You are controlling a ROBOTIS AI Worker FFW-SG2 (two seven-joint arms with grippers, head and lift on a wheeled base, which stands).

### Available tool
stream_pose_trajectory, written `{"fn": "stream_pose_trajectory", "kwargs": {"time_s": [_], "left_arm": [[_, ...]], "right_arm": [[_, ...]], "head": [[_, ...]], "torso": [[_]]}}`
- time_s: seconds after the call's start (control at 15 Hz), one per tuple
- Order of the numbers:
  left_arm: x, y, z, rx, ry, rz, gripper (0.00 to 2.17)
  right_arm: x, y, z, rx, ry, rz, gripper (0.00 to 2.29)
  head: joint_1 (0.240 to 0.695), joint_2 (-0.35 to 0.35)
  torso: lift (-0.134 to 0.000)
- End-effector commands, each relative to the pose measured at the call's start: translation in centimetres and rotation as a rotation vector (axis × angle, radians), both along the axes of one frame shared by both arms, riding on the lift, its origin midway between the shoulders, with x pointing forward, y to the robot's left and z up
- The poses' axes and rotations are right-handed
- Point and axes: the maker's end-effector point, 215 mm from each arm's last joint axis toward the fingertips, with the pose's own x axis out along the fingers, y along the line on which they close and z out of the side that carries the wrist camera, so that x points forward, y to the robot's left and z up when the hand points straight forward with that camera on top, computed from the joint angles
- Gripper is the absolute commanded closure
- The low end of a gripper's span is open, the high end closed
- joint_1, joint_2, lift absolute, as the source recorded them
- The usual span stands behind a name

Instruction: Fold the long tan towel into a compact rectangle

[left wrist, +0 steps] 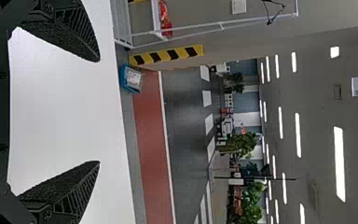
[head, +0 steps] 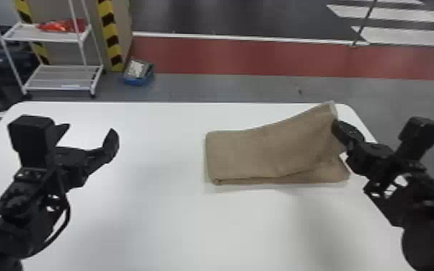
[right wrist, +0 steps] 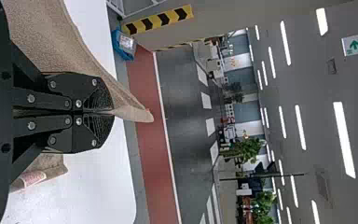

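Head view: the towel (head: 256,153) lies on the right part of the table (head: 176,223), with its left end flat and folded and its right end lifted. The right gripper (right wrist: 112,112) pinches the cloth near the raised corner, its 2 fingers pressed close on it. I think the cloth is held up so the top layer can be laid over or pulled straight (it looks a bit crooked now). A lower layer rests on the table, which may help stop the towel from sliding. The left gripper (head: 89,129) hangs over the left side of the table, well apart from the towel, with its 2 fingers spread wide. Maybe it is there to be out of the way, but ready to help.

Now to count: 1 towel, 1 table, 2 grippers and 4 fingers. The towel has 1 small label (right wrist: 30,178), near the right gripper. Past the table I see 1 cart (head: 32,35) with 2 shelves, and 1 blue box (head: 137,80) on the floor (head: 198,86).
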Motion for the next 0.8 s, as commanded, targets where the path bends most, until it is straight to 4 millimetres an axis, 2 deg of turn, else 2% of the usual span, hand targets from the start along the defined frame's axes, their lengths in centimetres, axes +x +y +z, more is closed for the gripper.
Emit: {"fn": "stream_pose_trajectory", "kwargs": {"time_s": [0.0,0.13,0.4,0.47,0.53,0.6,0.67,0.73], "left_arm": [[-0.1,0.3,-0.6,0.005,0.011,0.005,0.11],[-0.1,0.2,-0.6,0.005,0.011,0.003,0.11],[0.1,0.4,-0.5,0.007,0.007,0.003,0.11],[0.1,0.4,-0.5,0.006,0.007,0.003,0.11],[0.2,0.4,-0.5,0.007,0.009,0.004,0.11],[0.3,0.4,-0.2,0.005,0.003,0.003,0.11],[0.3,0.3,-0.2,0.003,0.002,0.001,0.10],[0.3,-0.1,-0.2,-0.002,0.004,-0.005,0.10]], "right_arm": [[0.3,-0.1,-2.9,-0.009,0.049,-0.007,1.12],[0.3,-0.3,-4.8,-0.008,0.086,-0.016,1.12],[0.2,-1.6,-5.3,-0.049,0.098,-0.044,1.11],[0.2,-1.8,-5.3,-0.068,0.099,-0.049,1.00],[0.2,-2.4,-5.6,-0.097,0.108,-0.070,0.48],[0.1,-3.3,-5.4,-0.136,0.105,-0.100,0.16],[0.1,-4.0,-4.8,-0.177,0.082,-0.122,0.04],[-0.1,-5.0,-3.9,-0.205,0.049,-0.158,0.05]], "head": [[0.695,-0.105],[0.695,-0.105],[0.695,-0.107],[0.695,-0.109],[0.695,-0.115],[0.695,-0.118],[0.695,-0.123],[0.695,-0.129]], "torso": [[-0.123],[-0.123],[-0.123],[-0.123],[-0.123],[-0.123],[-0.123],[-0.123]]}}
